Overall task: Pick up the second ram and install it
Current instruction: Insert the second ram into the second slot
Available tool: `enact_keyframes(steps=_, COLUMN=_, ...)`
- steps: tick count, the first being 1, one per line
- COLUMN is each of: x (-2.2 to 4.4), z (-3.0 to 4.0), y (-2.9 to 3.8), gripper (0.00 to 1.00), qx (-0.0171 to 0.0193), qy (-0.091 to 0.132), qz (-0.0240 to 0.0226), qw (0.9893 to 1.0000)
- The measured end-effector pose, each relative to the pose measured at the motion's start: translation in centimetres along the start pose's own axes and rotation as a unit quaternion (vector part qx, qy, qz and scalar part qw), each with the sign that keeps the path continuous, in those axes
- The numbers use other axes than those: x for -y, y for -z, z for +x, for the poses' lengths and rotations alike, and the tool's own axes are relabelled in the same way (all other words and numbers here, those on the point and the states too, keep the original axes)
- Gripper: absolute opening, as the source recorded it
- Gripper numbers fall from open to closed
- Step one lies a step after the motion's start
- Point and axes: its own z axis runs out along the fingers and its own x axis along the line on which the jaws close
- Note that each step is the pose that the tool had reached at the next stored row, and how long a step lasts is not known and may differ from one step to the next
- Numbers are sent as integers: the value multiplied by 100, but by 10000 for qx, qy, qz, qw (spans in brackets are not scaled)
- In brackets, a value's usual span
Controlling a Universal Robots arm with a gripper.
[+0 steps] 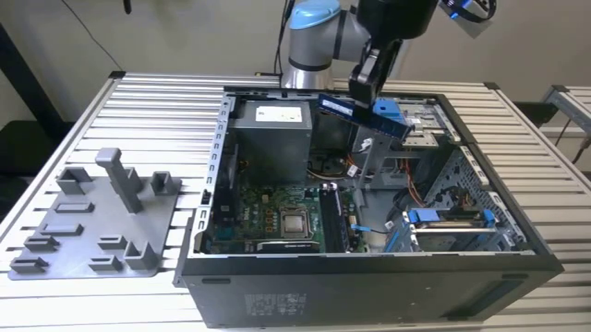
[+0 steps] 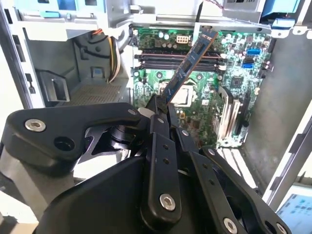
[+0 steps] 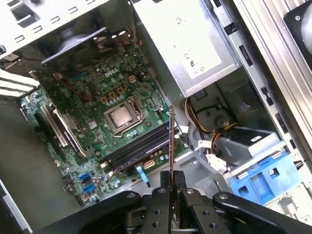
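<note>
Gripper point(image 2: 159, 106) clenched on the second ram point(image 2: 191, 61), pinching it near the middle so that the stick projects free on both sides of the fingertips. We note it aloft over the open computer case point(image 1: 369, 294), well apart from the motherboard point(image 3: 92, 92) that lies ahead of the gripper. The ram is a thin, flat, rigid board, dark blue with darker chips, and it reads as a mere sliver edge-on in the first wrist view. The gripper links are matt black metal with bright screw heads. The memory slots point(image 3: 139, 146) are long, narrow black plastic channels on the glossy green board; we cannot tell whether any is already filled or how their latches stand. Risks, as we judge them: a middle grip on so slim a stick leaves a free length on each side, so any brush against the case wall or the loose cables point(image 3: 207, 156) off to the gripper's side could twist it in the grip. A tilted or offset approach would miss the narrow channel. Uneven pressure could flex the board. A grey moulded tray point(image 1: 93, 232) sits on the ribbed metal surface point(image 1: 157, 104), far off from the gripper.
</note>
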Motion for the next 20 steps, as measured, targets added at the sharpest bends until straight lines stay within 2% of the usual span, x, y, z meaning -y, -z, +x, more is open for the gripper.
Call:
enact_keyframes(steps=3, x=1, z=1, y=-15, gripper=14, qx=8, qy=-184, qz=9, qw=9998)
enact_keyframes(steps=8, x=1, z=1, y=-22, gripper=14, qx=19, qy=-478, qz=23, qw=9989)
enact_keyframes(steps=20, x=9, z=14, y=-42, gripper=14, qx=12, qy=-588, qz=11, qw=9983)
